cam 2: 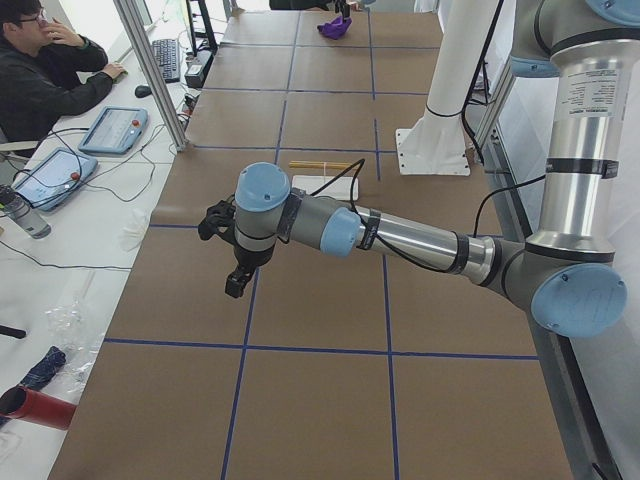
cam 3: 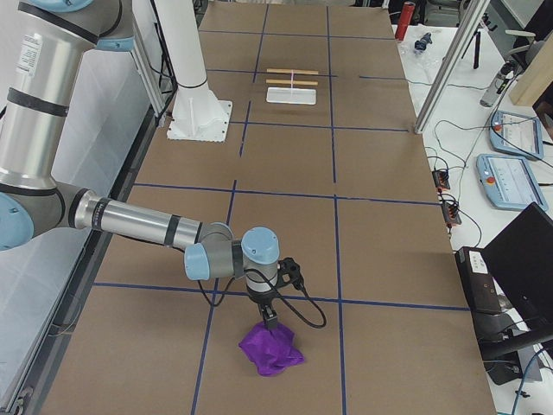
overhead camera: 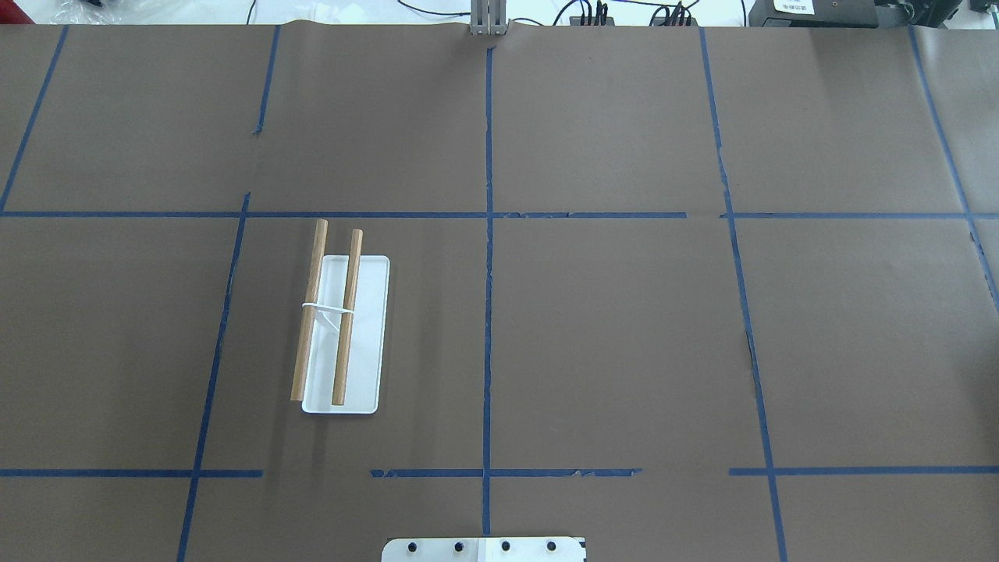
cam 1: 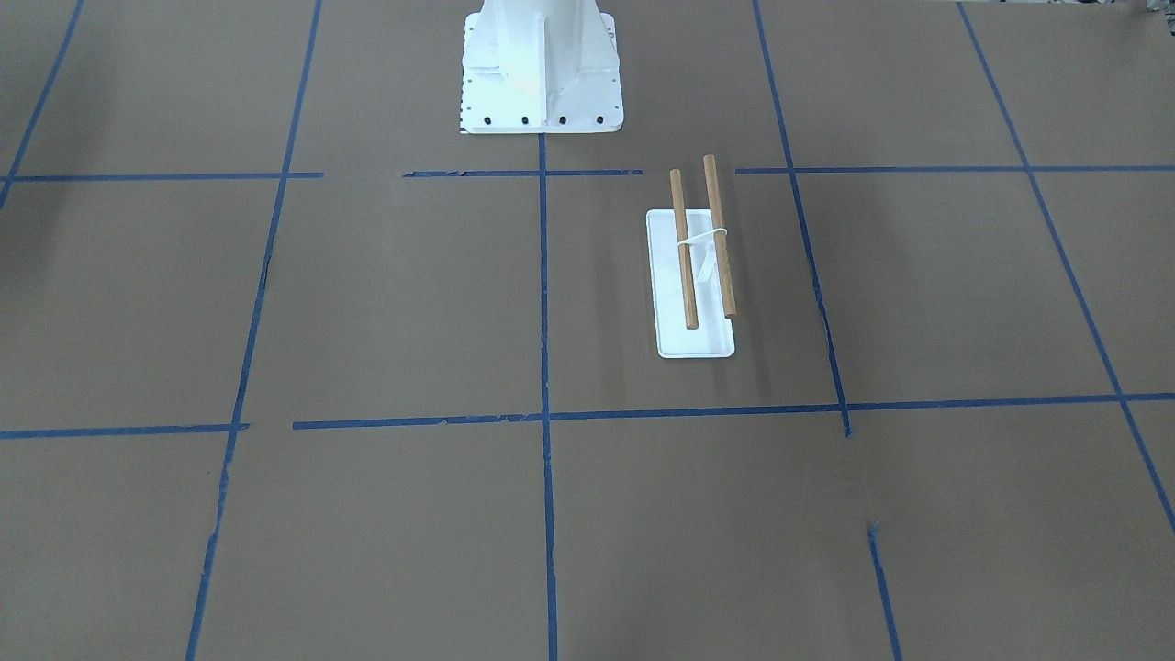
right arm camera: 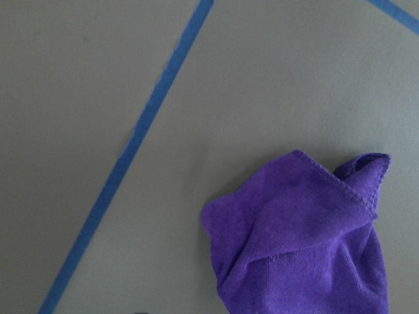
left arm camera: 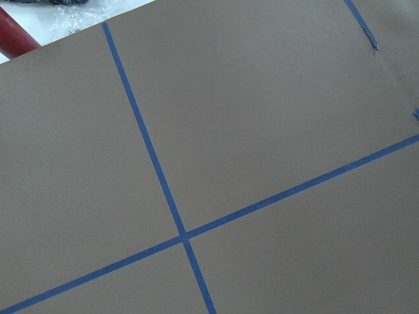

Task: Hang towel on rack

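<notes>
The purple towel (cam 3: 272,350) lies crumpled on the brown table at the robot's right end; it also shows in the right wrist view (right arm camera: 308,229) and, far off, in the exterior left view (cam 2: 335,27). The rack (overhead camera: 343,328) is a white base with two wooden rods; it stands left of centre and also shows in the front view (cam 1: 696,275). My right gripper (cam 3: 270,322) hangs just above the towel's near edge; I cannot tell if it is open or shut. My left gripper (cam 2: 235,285) hovers over bare table, well away from the rack; its state cannot be told.
Blue tape lines grid the brown table (overhead camera: 624,328). The white robot base (cam 1: 542,73) stands at the table's middle edge. An operator (cam 2: 40,70) sits at a side desk with tablets. A red can (cam 3: 406,17) lies past the left end.
</notes>
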Controlling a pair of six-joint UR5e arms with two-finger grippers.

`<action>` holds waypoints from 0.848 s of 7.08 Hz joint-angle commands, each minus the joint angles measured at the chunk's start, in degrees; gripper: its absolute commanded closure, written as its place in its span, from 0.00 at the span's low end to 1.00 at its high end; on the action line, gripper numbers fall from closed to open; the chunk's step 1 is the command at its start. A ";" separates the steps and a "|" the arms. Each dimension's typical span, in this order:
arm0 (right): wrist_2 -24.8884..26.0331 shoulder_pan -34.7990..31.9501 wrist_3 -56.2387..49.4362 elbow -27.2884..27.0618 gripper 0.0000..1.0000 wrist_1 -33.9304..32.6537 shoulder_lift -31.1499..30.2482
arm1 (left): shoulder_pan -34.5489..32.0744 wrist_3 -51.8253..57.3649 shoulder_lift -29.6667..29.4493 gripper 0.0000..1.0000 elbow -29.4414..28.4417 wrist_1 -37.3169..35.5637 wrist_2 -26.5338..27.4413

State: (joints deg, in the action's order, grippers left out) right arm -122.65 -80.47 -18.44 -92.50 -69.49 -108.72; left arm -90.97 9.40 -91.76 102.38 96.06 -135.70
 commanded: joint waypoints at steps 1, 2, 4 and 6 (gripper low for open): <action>3.63 0.41 -7.29 5.11 0.12 2.15 -0.09 | 0.00 0.00 -0.17 0.00 0.01 0.09 0.00; 4.17 1.28 -10.18 8.62 0.11 4.78 0.61 | 0.00 -0.09 -0.26 0.00 0.01 0.09 0.00; 4.53 2.95 -10.30 8.83 0.62 4.80 0.70 | 0.00 -0.09 -0.35 0.00 0.02 0.09 0.00; 4.53 3.48 -11.17 8.39 1.00 4.89 1.75 | 0.00 -0.09 -0.44 0.00 0.01 0.09 0.00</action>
State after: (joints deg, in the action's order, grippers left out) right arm -118.16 -77.39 -28.95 -83.99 -64.67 -107.72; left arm -90.97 9.32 -92.15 102.41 96.15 -135.70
